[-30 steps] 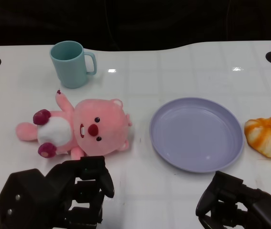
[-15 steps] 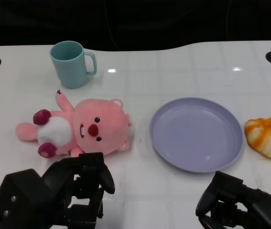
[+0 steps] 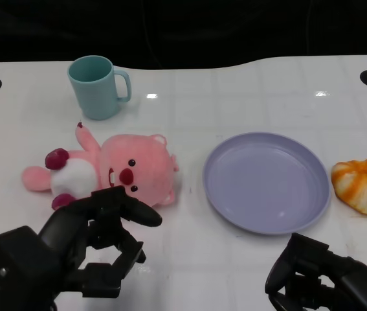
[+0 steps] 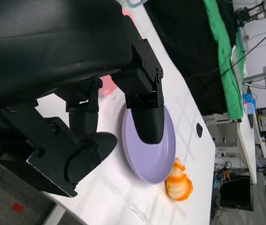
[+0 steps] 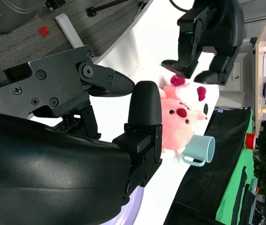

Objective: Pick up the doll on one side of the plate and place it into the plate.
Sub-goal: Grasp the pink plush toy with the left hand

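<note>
Lying lengthwise across the surface (image 3: 189, 97) left of the plate (image 3: 265, 181), the doll (image 3: 109, 176) sits just beyond the left robot hand (image 3: 73, 253), whose fingers spread apart, empty; the right robot hand (image 3: 319, 278), curled and empty, is well apart.

The doll (image 3: 109, 177) lies on the table (image 3: 248, 91), left of the plate (image 3: 265, 181). A cup (image 3: 96, 86) stands behind the doll. A pumpkin-like toy (image 3: 362, 184) sits just right of the plate. The left hand (image 3: 73, 249) hovers before the doll, the right hand (image 3: 319, 278) before the plate.
</note>
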You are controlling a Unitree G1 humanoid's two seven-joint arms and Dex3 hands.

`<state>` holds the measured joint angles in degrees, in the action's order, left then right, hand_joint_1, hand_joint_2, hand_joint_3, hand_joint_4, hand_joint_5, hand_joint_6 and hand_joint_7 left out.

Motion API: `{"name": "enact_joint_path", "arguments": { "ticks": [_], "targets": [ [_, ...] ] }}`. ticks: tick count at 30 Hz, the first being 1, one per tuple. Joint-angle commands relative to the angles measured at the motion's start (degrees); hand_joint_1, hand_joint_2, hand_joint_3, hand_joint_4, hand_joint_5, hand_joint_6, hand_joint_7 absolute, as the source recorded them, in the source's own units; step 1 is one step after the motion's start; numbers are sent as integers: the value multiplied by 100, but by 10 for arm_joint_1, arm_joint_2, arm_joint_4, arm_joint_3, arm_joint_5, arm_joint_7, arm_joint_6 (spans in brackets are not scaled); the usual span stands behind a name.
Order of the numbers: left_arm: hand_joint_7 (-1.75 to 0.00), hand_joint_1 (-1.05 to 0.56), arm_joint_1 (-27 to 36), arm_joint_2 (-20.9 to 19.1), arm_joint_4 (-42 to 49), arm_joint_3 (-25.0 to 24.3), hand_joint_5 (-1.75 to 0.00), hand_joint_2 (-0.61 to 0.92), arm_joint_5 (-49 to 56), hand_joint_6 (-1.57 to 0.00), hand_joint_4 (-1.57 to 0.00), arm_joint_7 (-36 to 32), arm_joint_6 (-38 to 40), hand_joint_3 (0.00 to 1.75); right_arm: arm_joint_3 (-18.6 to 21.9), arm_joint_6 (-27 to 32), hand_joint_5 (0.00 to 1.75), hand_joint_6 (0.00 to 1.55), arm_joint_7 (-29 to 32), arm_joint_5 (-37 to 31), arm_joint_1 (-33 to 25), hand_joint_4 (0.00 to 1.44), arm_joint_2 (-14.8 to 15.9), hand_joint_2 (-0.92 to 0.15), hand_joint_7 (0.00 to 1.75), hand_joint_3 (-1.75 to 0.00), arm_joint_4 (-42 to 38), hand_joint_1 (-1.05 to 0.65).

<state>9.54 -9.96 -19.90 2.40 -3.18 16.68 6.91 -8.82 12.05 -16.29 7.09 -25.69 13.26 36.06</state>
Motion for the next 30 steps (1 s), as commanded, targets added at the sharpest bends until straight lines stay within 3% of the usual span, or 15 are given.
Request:
{"name": "enact_joint_path", "arguments": {
  "ticks": [1,7,11,17,21,30],
  "targets": [
    [-43,-17,-12,-16,5,-6,-96,66,23,-72,-62,-11,-21,62,1,-4,175,42,3,-1,-2,65,0,-86,169,-66,-1,-19],
    [-17,-27,-26,-37,0,-13,-87,83,54,-68,-44,-11,-37,24,3,0,175,42,3,3,-1,65,-1,-86,169,-66,0,-20],
    [-8,-38,-48,-70,-16,-12,-84,88,127,-60,-31,-24,-31,10,3,-4,175,42,1,6,-1,65,-3,-86,169,-66,-4,-21],
    [-1,-46,-84,-117,-26,-1,-74,91,239,-49,-16,-29,-18,3,5,-5,175,42,0,4,0,65,-1,-86,170,-66,-5,-21],
    [0,-52,-108,-138,-25,10,-57,92,308,-42,-18,-24,1,1,5,-5,175,42,1,2,1,65,0,-86,170,-67,-6,-20],
    [0,-63,-168,-185,1,53,-50,92,445,-32,-11,6,31,1,3,-8,175,42,4,-6,0,65,-1,-85,169,-66,-5,-20]
  ]
}}
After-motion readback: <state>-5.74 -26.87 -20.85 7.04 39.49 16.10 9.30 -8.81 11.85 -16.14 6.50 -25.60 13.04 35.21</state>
